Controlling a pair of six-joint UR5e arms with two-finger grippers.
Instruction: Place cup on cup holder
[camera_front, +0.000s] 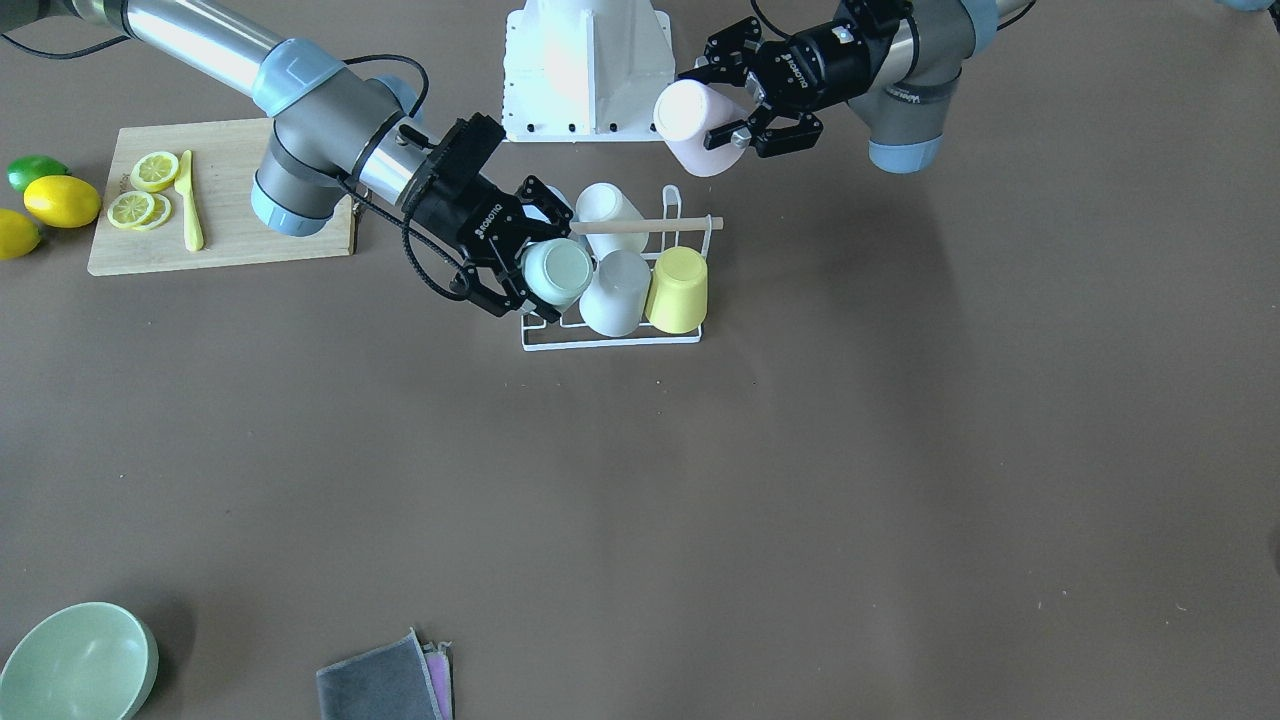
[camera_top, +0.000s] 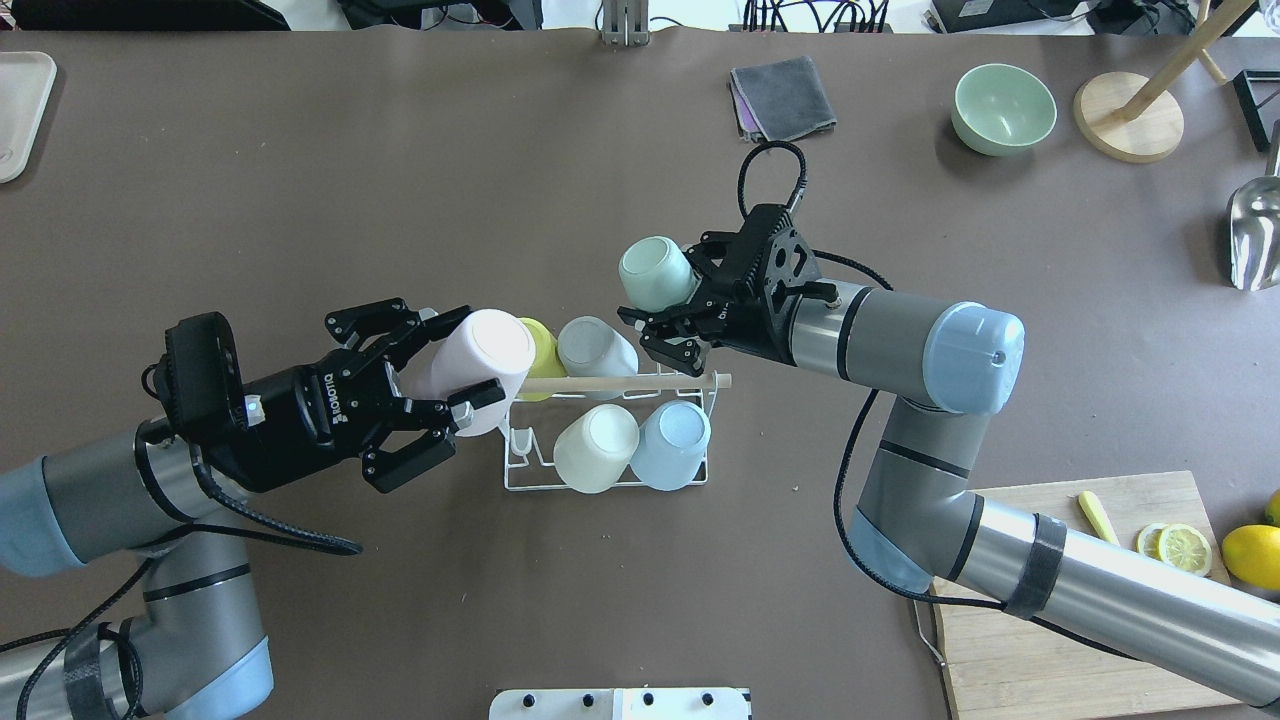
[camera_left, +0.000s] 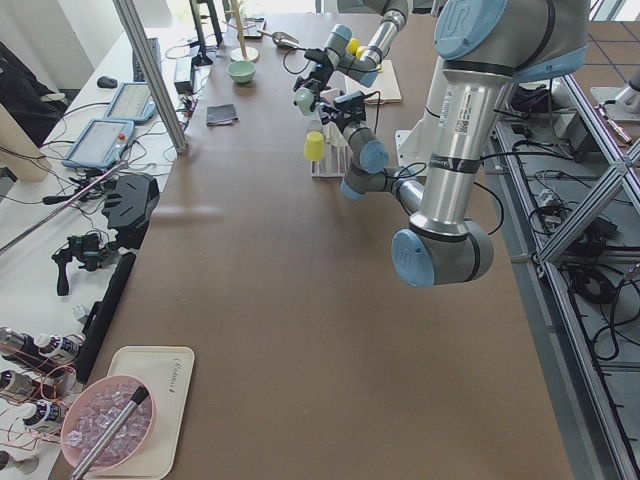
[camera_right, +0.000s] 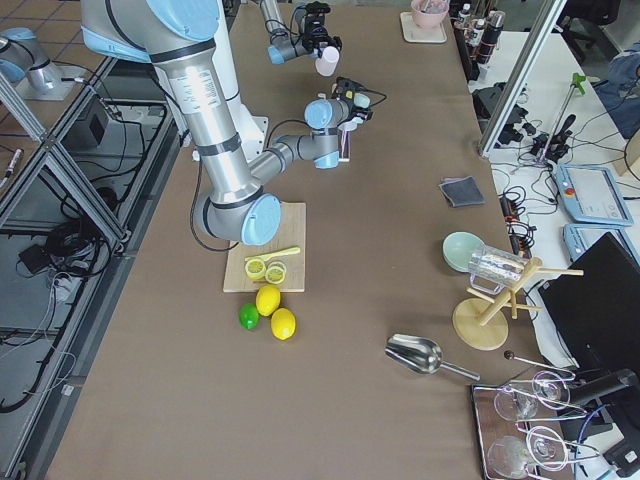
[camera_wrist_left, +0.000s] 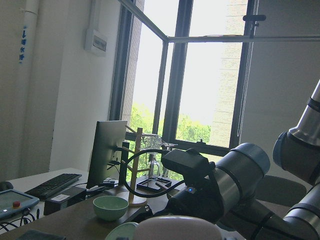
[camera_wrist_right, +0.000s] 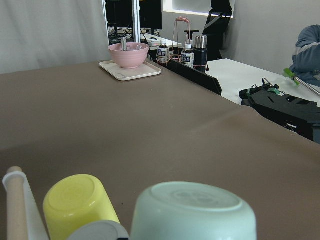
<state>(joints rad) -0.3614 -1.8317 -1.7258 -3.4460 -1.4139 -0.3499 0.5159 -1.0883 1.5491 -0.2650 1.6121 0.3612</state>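
The white wire cup holder (camera_front: 600, 344) with a wooden rod handle (camera_front: 650, 225) carries several upturned cups, among them a yellow one (camera_front: 678, 290) and a pale grey one (camera_front: 615, 292). My right gripper (camera_front: 535, 255) is shut on a mint cup (camera_front: 557, 272), tilted at the holder's end; it also shows in the overhead view (camera_top: 655, 273). My left gripper (camera_front: 715, 105) is shut on a pink cup (camera_front: 695, 125), held in the air beside the holder's other end, as the overhead view (camera_top: 485, 360) shows. The right wrist view shows the mint cup (camera_wrist_right: 195, 212) close up.
A cutting board (camera_front: 240, 215) with lemon slices and a yellow knife lies beside the right arm, with whole lemons (camera_front: 62, 200) past it. A green bowl (camera_front: 75, 660) and a folded grey cloth (camera_front: 385, 680) lie at the table's far side. The white robot base (camera_front: 585, 70) stands behind the holder.
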